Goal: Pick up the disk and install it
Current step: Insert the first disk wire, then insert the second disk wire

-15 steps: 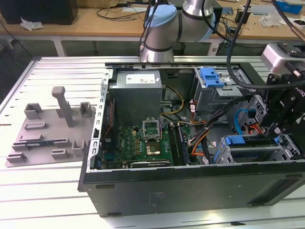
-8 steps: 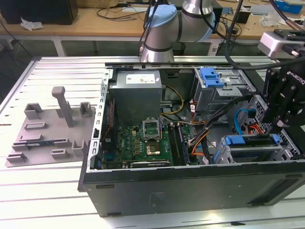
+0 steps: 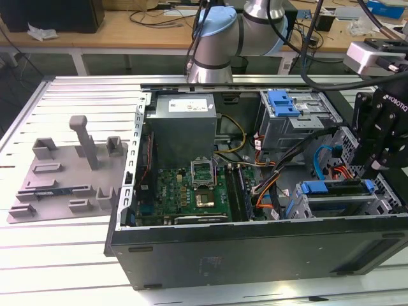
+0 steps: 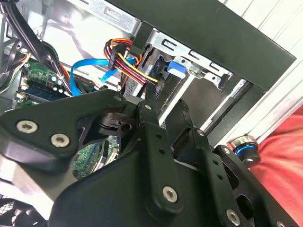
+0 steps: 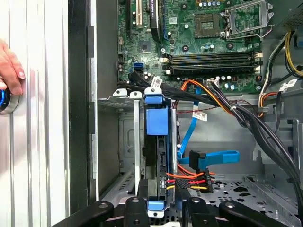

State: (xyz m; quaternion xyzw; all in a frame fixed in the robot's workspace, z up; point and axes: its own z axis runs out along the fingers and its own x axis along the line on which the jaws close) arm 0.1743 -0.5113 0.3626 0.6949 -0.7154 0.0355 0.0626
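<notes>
Disk (image 5: 156, 142) already edge-up in the bay beside the case wall (image 5: 78, 118), gripper (image 5: 158, 208) just above, jaws part open; best pressed straight down, clear of cables (image 5: 189, 179).

Disk (image 5: 156, 142): blue carrier frame, seated beside the green motherboard (image 5: 199, 42). Cabling near the disk: red, orange, yellow and black wires (image 5: 187, 179); light-blue data cable (image 5: 208, 158). Computer case (image 3: 255, 252): black outer panel. Pincer (image 3: 382, 137): black. Tabletop (image 3: 76, 95): silver, ribbed.
</notes>
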